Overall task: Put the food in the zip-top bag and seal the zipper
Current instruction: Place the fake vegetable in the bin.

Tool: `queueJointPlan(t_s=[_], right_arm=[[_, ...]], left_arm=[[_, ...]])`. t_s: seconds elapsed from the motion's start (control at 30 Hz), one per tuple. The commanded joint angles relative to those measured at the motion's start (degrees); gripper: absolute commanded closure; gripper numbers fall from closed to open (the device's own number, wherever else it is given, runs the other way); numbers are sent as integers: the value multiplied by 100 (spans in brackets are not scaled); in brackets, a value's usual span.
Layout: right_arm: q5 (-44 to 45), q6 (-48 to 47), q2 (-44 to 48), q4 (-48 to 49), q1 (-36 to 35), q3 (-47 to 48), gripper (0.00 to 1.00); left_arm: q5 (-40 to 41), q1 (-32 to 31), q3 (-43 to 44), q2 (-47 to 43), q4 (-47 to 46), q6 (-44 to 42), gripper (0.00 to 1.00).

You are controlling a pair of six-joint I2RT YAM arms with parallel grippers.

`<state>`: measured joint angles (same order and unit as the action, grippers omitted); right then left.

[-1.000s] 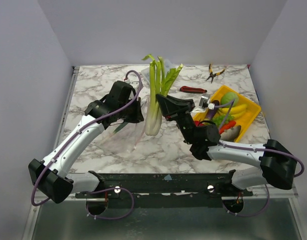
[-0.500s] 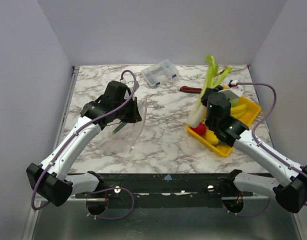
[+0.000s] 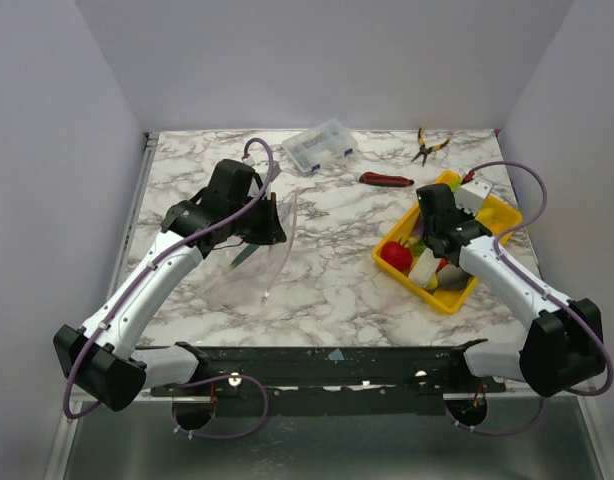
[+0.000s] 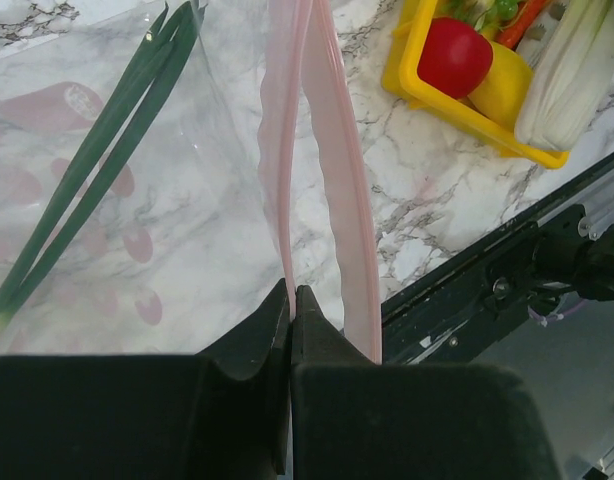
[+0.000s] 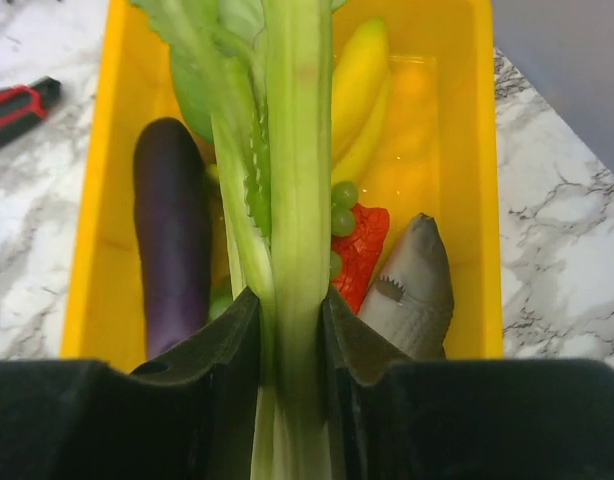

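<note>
Celery stalk (image 5: 297, 180) — long, light, probably stiff and slick — is pinched on its stem by the right gripper (image 5: 290, 305); the left gripper (image 4: 292, 298) is pressed shut on the floppy zip-top bag (image 4: 137, 230) at its zipper (image 4: 327, 180).

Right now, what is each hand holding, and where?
Left hand pinches the bag by its pink zipper. Right hand grips the celery around its stalk.

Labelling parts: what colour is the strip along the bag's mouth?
Pale pink; the zipper strip shows best in the left wrist view.

Celery (image 5: 299, 150) over tray (image 5: 479, 150); clear bag (image 4: 137, 220) open
</note>
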<state>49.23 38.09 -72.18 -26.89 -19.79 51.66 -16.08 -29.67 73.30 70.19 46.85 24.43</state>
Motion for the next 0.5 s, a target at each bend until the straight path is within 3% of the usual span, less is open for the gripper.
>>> queueJointPlan(t_s=[0.0, 0.07, 0.17, 0.37, 0.47], right_arm=[[46, -295, -306, -10, 85, -3, 67], [-40, -473, -333, -97, 86, 147, 53], [-124, -487, -328, -366, 87, 429, 23], [-555, -462, -199, -1037, 17, 1146, 17], [-1380, -370, -140, -926, -563, 1458, 17]], left_arm=[[-156, 14, 97, 20, 17, -96, 100], [-122, 12, 121, 27, 41, -113, 100], [-98, 10, 117, 47, 42, -130, 100], [-100, 6, 55, 37, 19, -113, 100], [-89, 5, 52, 74, 2, -109, 100]])
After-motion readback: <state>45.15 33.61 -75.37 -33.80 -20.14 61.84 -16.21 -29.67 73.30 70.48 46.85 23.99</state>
